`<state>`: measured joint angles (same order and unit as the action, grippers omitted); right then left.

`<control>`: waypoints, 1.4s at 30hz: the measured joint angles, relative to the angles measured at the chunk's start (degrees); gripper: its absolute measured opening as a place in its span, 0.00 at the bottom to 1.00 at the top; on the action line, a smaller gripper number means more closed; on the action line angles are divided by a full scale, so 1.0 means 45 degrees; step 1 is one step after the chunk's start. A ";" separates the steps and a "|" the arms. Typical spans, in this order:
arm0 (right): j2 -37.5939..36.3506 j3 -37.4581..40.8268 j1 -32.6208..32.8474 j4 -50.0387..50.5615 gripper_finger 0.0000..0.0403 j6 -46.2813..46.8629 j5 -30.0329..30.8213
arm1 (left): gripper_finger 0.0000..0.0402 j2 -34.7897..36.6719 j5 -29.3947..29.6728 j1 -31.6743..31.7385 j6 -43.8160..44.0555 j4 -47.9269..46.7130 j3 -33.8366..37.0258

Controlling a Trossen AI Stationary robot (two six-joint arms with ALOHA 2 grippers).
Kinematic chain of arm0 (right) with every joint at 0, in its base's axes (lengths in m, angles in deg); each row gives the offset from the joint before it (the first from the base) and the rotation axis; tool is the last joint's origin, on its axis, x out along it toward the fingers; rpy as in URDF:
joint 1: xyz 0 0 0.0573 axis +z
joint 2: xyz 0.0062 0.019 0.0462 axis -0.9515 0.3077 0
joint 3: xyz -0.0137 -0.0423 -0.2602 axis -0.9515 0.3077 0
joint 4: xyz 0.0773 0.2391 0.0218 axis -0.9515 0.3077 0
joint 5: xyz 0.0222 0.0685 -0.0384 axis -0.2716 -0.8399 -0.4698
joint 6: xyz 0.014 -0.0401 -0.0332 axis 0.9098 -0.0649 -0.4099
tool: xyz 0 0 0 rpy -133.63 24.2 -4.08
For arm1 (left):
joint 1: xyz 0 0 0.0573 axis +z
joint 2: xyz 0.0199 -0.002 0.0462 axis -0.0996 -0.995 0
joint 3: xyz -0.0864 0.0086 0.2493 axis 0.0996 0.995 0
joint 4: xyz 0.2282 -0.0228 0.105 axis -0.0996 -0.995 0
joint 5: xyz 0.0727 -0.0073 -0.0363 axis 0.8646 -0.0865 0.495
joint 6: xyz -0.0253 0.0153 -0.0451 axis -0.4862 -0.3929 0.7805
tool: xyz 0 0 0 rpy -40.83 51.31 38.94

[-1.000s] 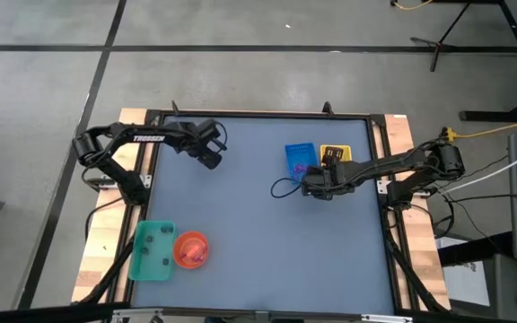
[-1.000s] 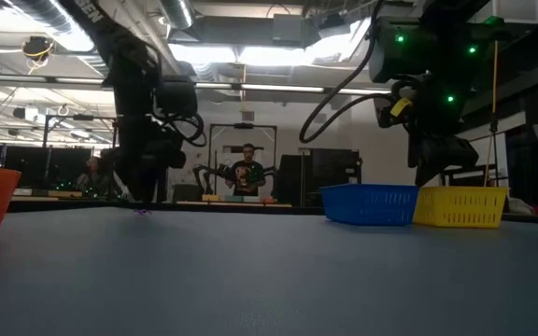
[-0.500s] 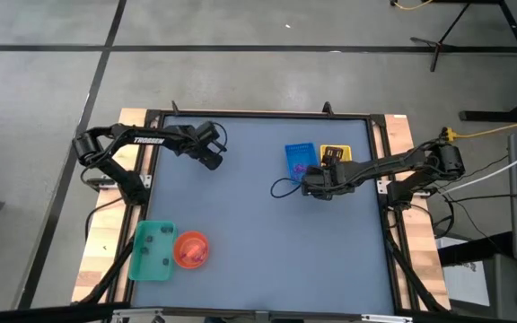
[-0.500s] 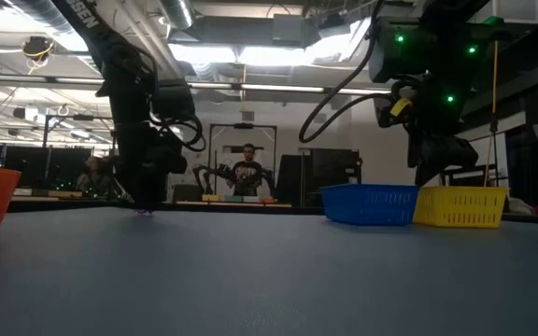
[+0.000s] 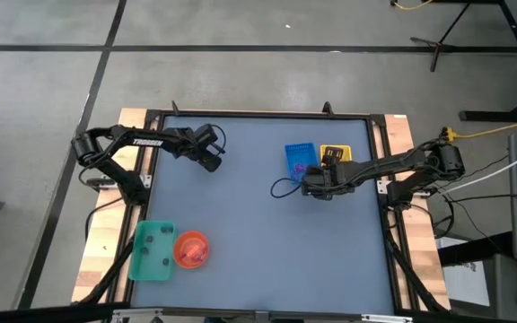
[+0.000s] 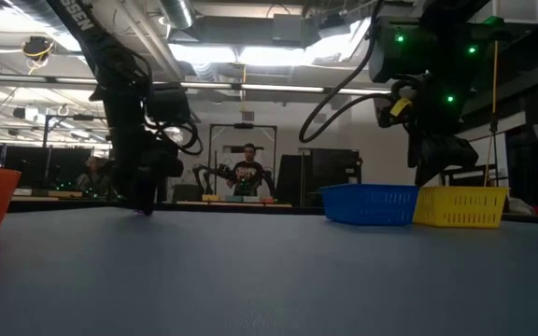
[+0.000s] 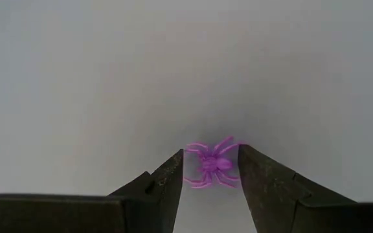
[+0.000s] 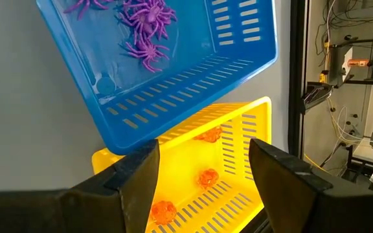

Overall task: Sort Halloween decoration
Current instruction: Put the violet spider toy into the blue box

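Note:
A tiny purple spider (image 7: 211,166) lies flat on the grey table. My left gripper (image 7: 211,155) is open and low over it, one finger on each side of it, close to its legs; whether they touch I cannot tell. In the high view this gripper (image 5: 210,161) is at the far left of the table. My right gripper (image 8: 203,155) is open and holds nothing. It hovers (image 5: 319,178) just near of the blue tray (image 8: 173,71), which holds several purple spiders (image 8: 144,22), and the yellow tray (image 8: 193,188), which holds orange pieces (image 8: 206,176).
A green tray (image 5: 153,249) with dark pieces and a round orange bowl (image 5: 191,249) stand at the near left corner. The blue tray (image 5: 299,157) and the yellow tray (image 5: 335,154) stand side by side at the far right. People stand in the room beyond the table.
My left gripper has moved a little toward the table's left edge and come down over the purple spider, which has stayed where it was. The right arm has kept still.

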<state>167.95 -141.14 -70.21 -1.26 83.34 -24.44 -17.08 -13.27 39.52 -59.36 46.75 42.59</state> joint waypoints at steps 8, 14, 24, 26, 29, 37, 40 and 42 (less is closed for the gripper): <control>-0.0004 0.0003 0.0000 0.0000 0.59 0.0000 0.0000 | 0.35 -0.0010 -0.0073 0.0000 0.0054 0.0415 0.0015; 0.0000 0.0001 0.0000 0.0000 0.59 0.0000 0.0000 | 0.35 -0.0019 -0.0087 0.0000 0.0063 0.0420 0.0019; 0.0000 0.0001 0.0000 0.0000 0.59 0.0000 0.0000 | 0.30 -0.0029 -0.0126 0.0005 0.0078 0.0405 0.0019; 0.0000 0.0000 0.0000 0.0000 0.59 0.0002 -0.0002 | 0.28 -0.0029 -0.0152 0.0002 0.0068 0.0400 0.0019; 0.0000 -0.0001 0.0000 0.0000 0.59 0.0005 0.0000 | 0.25 -0.0039 -0.0161 0.0000 0.0068 0.0400 0.0024; -0.0002 0.0002 -0.0001 0.0000 0.59 0.0000 0.0000 | 0.23 -0.0039 -0.0160 0.0000 0.0067 0.0396 0.0024; 0.0000 -0.0001 0.0000 0.0000 0.59 0.0000 0.0000 | 0.23 -0.0039 -0.0160 0.0000 0.0063 0.0396 0.0024; 0.0000 0.0003 0.0000 0.0000 0.59 0.0000 0.0000 | 0.23 -0.0039 -0.0160 0.0000 0.0063 0.0398 0.0024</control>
<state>167.95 -141.12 -70.21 -1.26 83.34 -24.44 -17.25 -13.99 39.52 -59.07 48.54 42.69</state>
